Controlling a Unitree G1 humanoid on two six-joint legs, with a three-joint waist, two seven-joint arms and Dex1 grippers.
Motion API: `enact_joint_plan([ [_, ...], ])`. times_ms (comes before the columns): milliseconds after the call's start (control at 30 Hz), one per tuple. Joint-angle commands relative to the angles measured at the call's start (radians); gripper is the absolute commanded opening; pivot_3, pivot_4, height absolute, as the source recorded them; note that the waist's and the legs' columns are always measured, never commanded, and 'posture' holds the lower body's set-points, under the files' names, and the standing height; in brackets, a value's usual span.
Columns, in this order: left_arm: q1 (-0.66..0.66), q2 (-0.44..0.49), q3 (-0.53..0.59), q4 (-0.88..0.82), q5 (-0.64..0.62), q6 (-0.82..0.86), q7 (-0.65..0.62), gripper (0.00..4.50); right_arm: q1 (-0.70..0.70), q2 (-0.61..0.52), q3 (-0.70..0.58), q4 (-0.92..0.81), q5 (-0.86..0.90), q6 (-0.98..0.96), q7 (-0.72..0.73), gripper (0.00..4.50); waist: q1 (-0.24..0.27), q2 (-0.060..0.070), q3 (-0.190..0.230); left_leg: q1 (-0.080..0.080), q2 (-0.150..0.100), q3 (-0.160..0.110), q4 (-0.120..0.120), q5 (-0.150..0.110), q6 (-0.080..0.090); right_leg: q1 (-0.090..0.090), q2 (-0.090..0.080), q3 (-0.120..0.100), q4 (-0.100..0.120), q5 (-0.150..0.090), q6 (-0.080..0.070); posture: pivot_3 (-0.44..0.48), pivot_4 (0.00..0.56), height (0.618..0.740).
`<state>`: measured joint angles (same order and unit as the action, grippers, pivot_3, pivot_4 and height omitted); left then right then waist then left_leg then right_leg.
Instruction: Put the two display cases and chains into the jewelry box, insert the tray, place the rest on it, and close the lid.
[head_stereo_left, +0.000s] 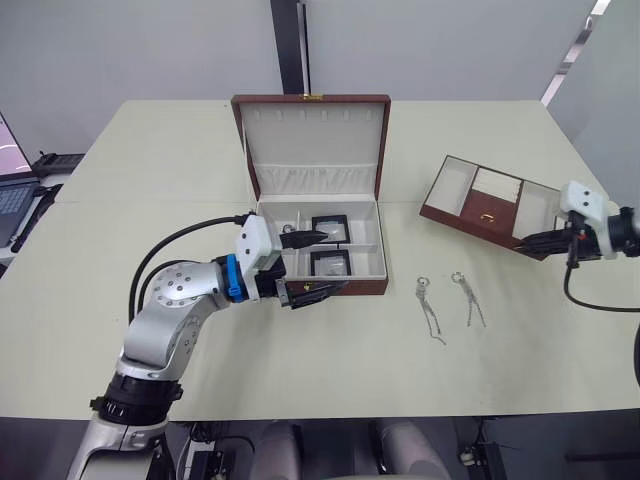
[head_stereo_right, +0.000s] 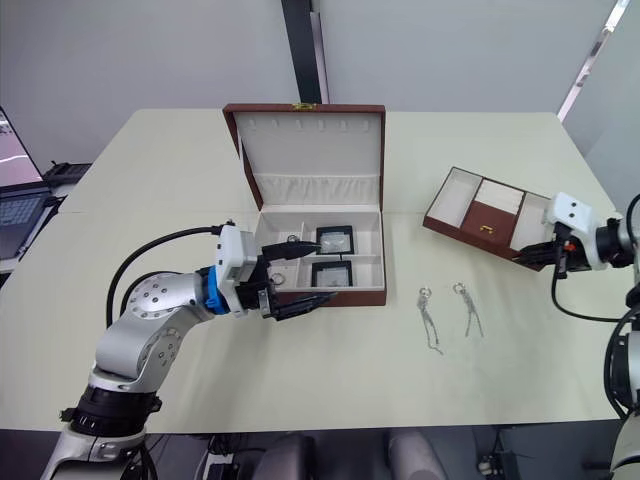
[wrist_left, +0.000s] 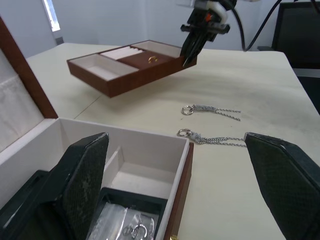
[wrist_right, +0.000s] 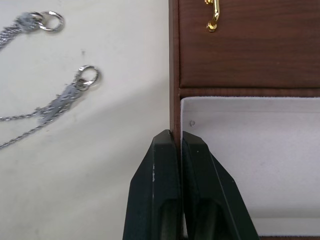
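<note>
Box: It sat open at the middle of the worktop, lid standing upright at its 12 o'clock side.
Cases: Both lay inside the box, one at 12 o'clock of the other, in the middle compartments.
Chains: We saw small silver rings lying inside a case in the left wrist view; we judged these to be its contents, not the chains, though the detail was too fine to be sure.
Long chains: Two lay on the worktop at 3 o'clock of the box, side by side and apart.
Left tool: Its fingers were spread wide and empty, one over the box's front compartments, the other outside the front wall.
Right tool: It was pinching the tray by a thin side wall, fingers pressed on either face of the wall.
Tray: It looked raised and tilted off the worktop, well out at 3 o'clock of the box.
Step in hand: We judged it to be carrying the tray over for insertion.
Doing it well: We would level the tray, line its long sides with the box walls, lower it straight, and clear the left tool from the opening first.
Risk: A one-wall pinch could let the tray swing or slip.
</note>
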<state>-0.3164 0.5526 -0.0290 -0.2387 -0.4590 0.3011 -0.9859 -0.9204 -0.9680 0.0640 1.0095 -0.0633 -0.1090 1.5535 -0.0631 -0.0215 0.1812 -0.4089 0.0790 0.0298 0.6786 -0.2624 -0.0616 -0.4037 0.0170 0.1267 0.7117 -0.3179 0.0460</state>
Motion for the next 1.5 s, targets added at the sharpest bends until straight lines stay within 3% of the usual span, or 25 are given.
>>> enact_joint_plan([
  [33,0.051,0.014,0.076,-0.067,-0.013,-0.021,0.048,4.5,0.138,-0.077,-0.06,-0.306,0.122,0.121,0.058,0.04,0.003,0.0,0.0,0.0,0.0,0.0,0.0,0.0,0.0,0.001,0.0,0.0,0.0,0.0,0.0,0.0,0.15,0.74],
  [267,0.203,0.01,0.161,-0.168,-0.031,-0.017,0.129,4.5,0.508,-0.209,-0.194,-0.948,0.345,0.439,0.037,0.04,0.006,0.002,-0.001,0.0,0.0,-0.001,0.0,0.0,0.0,0.001,0.0,0.0,0.0,0.0,0.0,0.0,0.15,0.74],
  [400,0.297,0.018,0.228,-0.204,-0.046,-0.022,0.155,4.5,0.563,-0.219,-0.216,-1.181,0.445,0.561,-0.001,0.04,0.001,0.003,-0.001,0.001,0.0,-0.001,0.0,0.0,0.0,0.001,0.001,0.0,0.0,0.0,0.001,0.0,0.15,0.74],
  [533,0.376,0.004,0.273,-0.235,-0.05,-0.03,0.194,4.5,0.518,-0.184,-0.163,-1.297,0.483,0.612,-0.055,0.04,0.007,0.002,0.0,0.0,0.0,-0.001,0.0,0.0,0.0,0.001,0.0,0.0,0.0,0.0,0.001,0.0,0.15,0.74],
  [833,0.549,-0.04,0.354,-0.347,-0.067,-0.033,0.29,4.5,0.24,0.006,0.115,-1.292,0.365,0.704,-0.202,0.04,0.005,-0.001,0.001,0.0,0.0,-0.001,-0.001,0.0,0.0,-0.001,0.0,0.0,-0.001,-0.001,0.0,0.0,0.15,0.74],
  [1100,0.685,-0.097,0.38,-0.368,-0.036,-0.109,0.333,4.5,0.044,0.14,0.298,-1.244,0.31,0.801,-0.198,0.04,0.006,-0.001,0.001,0.0,0.0,-0.001,-0.001,0.0,0.001,-0.001,0.0,-0.001,-0.001,-0.001,0.0,0.0,0.15,0.74],
  [1500,0.744,-0.136,0.377,-0.361,-0.007,-0.18,0.376,4.5,-0.134,0.299,0.464,-1.168,0.234,1.022,-0.282,0.04,0.006,-0.002,0.0,0.0,0.001,-0.001,-0.001,-0.001,0.001,-0.001,0.0,-0.002,-0.001,-0.001,-0.001,0.0,0.15,0.74],
])
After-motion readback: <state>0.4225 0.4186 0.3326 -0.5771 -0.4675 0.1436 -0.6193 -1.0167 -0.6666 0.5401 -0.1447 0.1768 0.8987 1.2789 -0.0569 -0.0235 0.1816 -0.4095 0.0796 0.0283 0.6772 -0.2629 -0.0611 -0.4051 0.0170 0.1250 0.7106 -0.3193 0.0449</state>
